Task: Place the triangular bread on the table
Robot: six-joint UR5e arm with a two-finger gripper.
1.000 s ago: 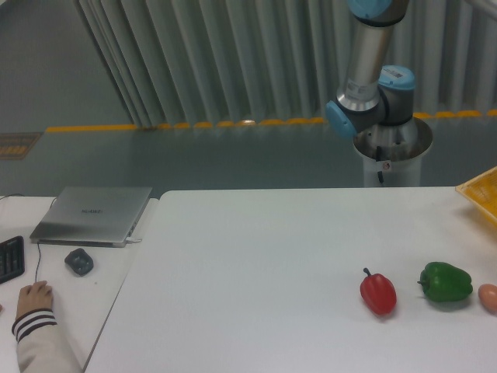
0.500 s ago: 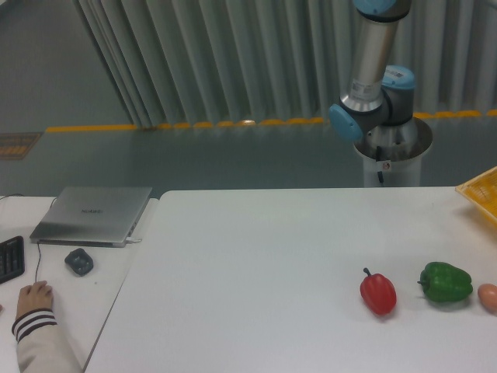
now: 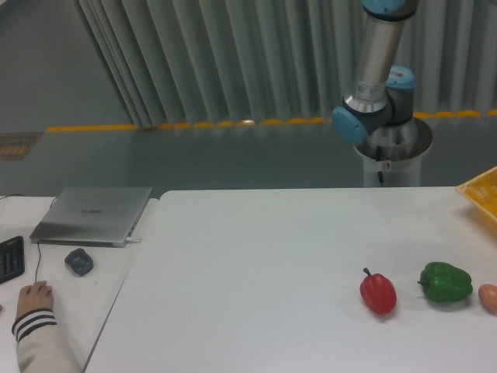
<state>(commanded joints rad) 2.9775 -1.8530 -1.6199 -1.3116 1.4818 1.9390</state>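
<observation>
The triangular bread is out of view. The large white table fills the lower middle and right of the camera view. Only the arm's base and lower links show behind the table's far edge, rising out of the top of the frame. The gripper is out of view.
A red pepper, a green pepper and a small peach-coloured item at the right edge lie on the table's right part. A yellow tray corner shows far right. A laptop, mouse, keyboard and a person's hand occupy the left desk.
The arm's upright link has shifted slightly to the right and tilted a little. The peppers and the desk items have not moved.
</observation>
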